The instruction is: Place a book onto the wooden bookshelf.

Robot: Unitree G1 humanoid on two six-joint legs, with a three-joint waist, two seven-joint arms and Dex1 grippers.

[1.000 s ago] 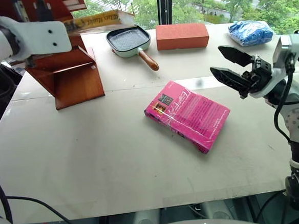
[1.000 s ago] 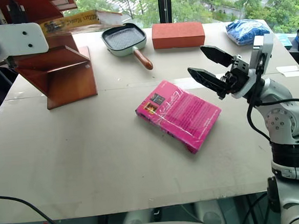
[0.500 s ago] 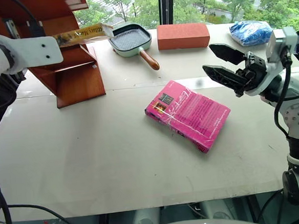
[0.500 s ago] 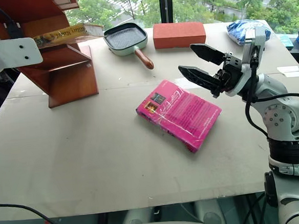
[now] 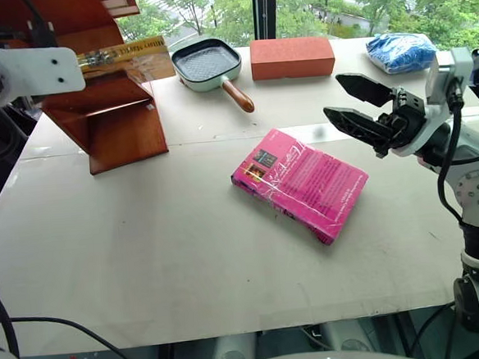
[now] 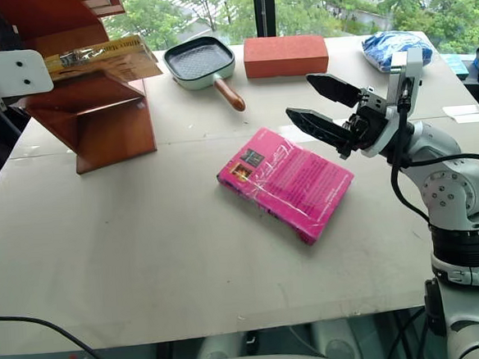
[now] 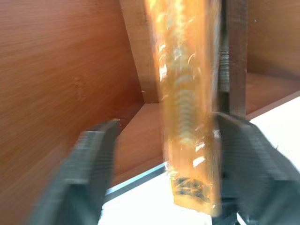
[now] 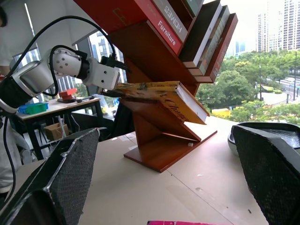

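The yellow hardback (image 8: 161,96) lies on a slanted panel of the wooden bookshelf (image 5: 107,115) at the far left of the table (image 5: 163,259), its free end jutting out past the shelf's edge to the right. In the right wrist view its jacket lettering can be read in part. The left gripper (image 7: 173,159) has its two fingers spread on either side of the book's end; the picture there is smeared, so whether either pad still touches the jacket is hard to say, though a gap shows on at least one side.

Out in the middle of the table a bright pink book (image 5: 300,183) lies flat and askew. The right gripper (image 5: 351,106) hangs in the air just past its far right corner, fingers parted wide with nothing between them, pointing across toward the shelf.

Along the far edge stand a pale green square grill pan (image 5: 207,65) with a wooden handle, a red-orange brick block (image 5: 292,57) beside it, and a crumpled blue bag (image 5: 402,51) near the right corner
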